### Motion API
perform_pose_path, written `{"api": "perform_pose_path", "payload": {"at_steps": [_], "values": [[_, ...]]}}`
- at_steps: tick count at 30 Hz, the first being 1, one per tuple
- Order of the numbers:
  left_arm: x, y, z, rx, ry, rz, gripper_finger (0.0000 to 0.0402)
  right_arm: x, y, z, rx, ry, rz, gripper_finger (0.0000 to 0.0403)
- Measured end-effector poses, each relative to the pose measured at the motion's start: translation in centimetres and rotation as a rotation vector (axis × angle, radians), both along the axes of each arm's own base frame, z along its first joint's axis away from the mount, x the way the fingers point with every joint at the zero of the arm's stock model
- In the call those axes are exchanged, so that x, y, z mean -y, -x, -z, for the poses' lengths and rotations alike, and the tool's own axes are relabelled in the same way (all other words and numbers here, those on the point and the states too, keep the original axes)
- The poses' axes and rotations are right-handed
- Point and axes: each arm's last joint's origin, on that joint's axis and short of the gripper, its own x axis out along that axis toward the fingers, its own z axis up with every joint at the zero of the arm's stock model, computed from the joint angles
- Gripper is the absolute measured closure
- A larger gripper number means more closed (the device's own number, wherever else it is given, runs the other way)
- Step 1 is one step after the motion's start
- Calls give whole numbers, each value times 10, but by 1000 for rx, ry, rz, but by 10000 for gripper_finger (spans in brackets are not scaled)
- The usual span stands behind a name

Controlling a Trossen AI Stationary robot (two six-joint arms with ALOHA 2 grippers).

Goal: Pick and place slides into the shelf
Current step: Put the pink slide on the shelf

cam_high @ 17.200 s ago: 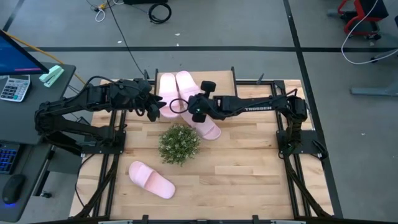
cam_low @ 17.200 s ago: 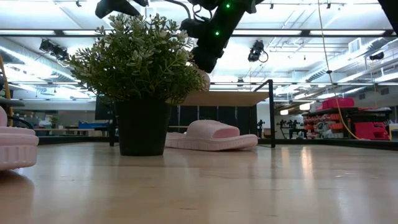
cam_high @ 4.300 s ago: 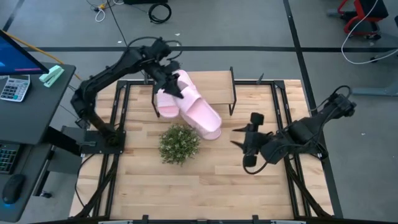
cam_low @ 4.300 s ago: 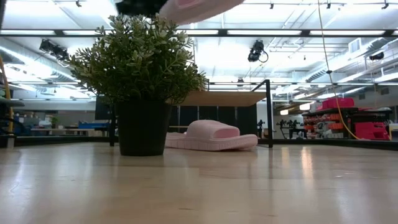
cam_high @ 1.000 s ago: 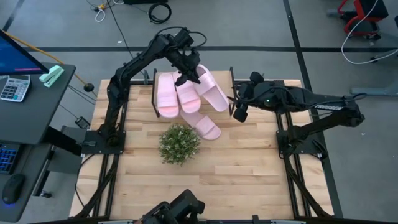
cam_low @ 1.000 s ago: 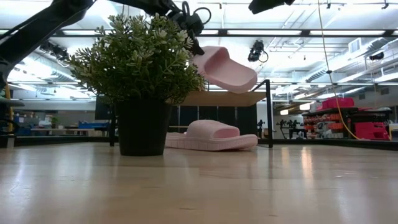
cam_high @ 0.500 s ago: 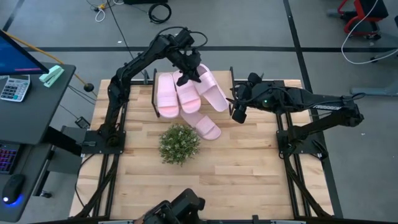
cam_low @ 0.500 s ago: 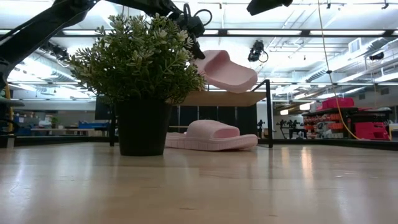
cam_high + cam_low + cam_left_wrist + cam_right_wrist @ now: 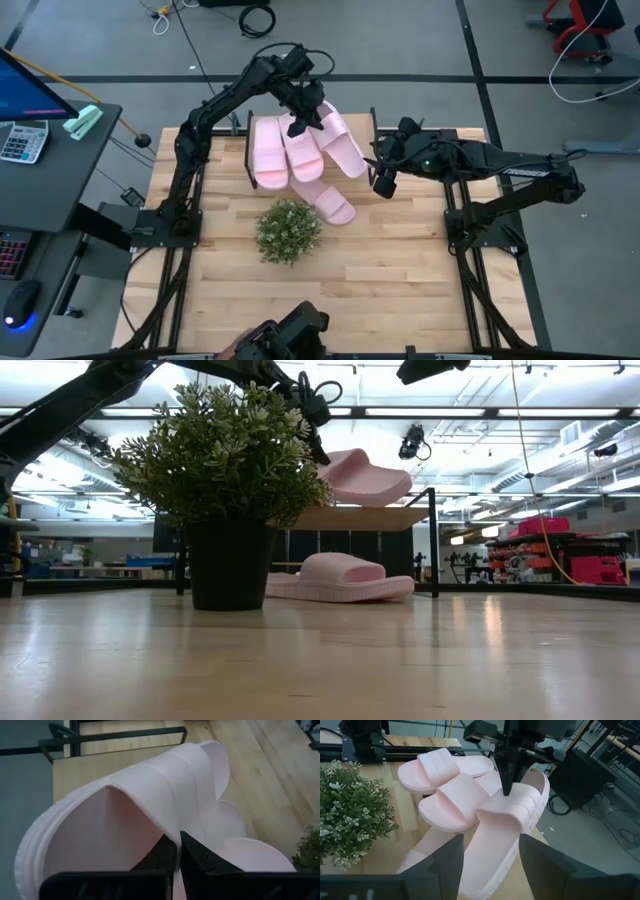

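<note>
My left gripper [image 9: 305, 112] is shut on a pale pink slide [image 9: 342, 145] above the right part of the shelf [image 9: 363, 125]. Two more slides [image 9: 268, 152] [image 9: 300, 152] lie side by side, soles down, on the shelf's wooden top board [image 9: 365, 518]. Another slide [image 9: 340, 577] lies on the table below the shelf, partly sticking out toward the near edge [image 9: 335, 205]. My right gripper [image 9: 382, 180] hangs open just right of the held slide, touching nothing; in its wrist view the slide [image 9: 505, 830] shows between its fingers. My left gripper pinches the edge of the slide's wide strap [image 9: 150, 805] between its two fingers [image 9: 506, 780]. The fingers come from above, pointing down. The slide is tilted, its lower side close over the shelf's top board; whether it rests there I cannot tell.
A green bushy plant in a dark pot [image 9: 288, 230] stands at the table's middle, near side of the shelf. The shelf's thin black posts [image 9: 373, 135] rise beside the held slide. A dark object [image 9: 290, 335] shows at the table's near edge.
The held slide has tipped closer to level and sunk a little toward the shelf's top board, with my left gripper still shut on its strap.
</note>
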Motion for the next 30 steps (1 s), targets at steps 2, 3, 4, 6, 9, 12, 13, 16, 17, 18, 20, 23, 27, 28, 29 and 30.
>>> {"api": "perform_pose_path", "payload": {"at_steps": [2, 3, 4, 6, 9, 12, 13, 16, 17, 18, 20, 23, 27, 28, 29, 30], "values": [[-2, -2, 5, -15, 3, -8, 379, 0, 0, 0, 1, -1, 1, 206], [-3, -3, 8, -21, 4, -11, 375, 0, 0, 0, 1, -1, 0, 206], [-4, -4, 10, -27, 8, -13, 371, 0, 0, 0, 1, -2, 1, 206], [-6, -6, 15, -35, 14, -21, 365, 0, 0, 0, 1, -2, 1, 206], [-8, -8, 20, -49, 25, -39, 359, 0, 0, 0, 3, -4, 2, 206], [-9, -10, 20, -51, 4, -51, 357, 0, 0, 0, 5, -8, 4, 206], [-10, -10, 20, -45, -3, -51, 357, 0, 0, 0, 5, -8, 4, 206], [-11, -12, 19, -24, -20, -51, 356, 0, 0, 0, 5, -8, 4, 206], [-11, -13, 19, -22, -23, -52, 355, 0, 0, 0, 5, -8, 4, 206], [-11, -13, 19, -19, -29, -53, 353, 0, 0, 0, 5, -8, 4, 206], [-12, -13, 19, -21, -39, -59, 347, 0, 0, 0, 5, -8, 4, 206], [-13, -13, 19, -25, -52, -67, 335, 0, 0, 0, 5, -10, 1, 206], [-13, -13, 19, -32, -62, -74, 311, 0, 0, 0, 6, -17, -10, 206], [-13, -13, 19, -33, -64, -76, 305, -1, 0, 0, 6, -18, -12, 206], [-13, -13, 19, -33, -66, -77, 298, -1, 0, 0, 6, -19, -13, 206], [-13, -13, 19, -33, -66, -77, 292, -1, 0, 0, 6, -19, -13, 206]]}}
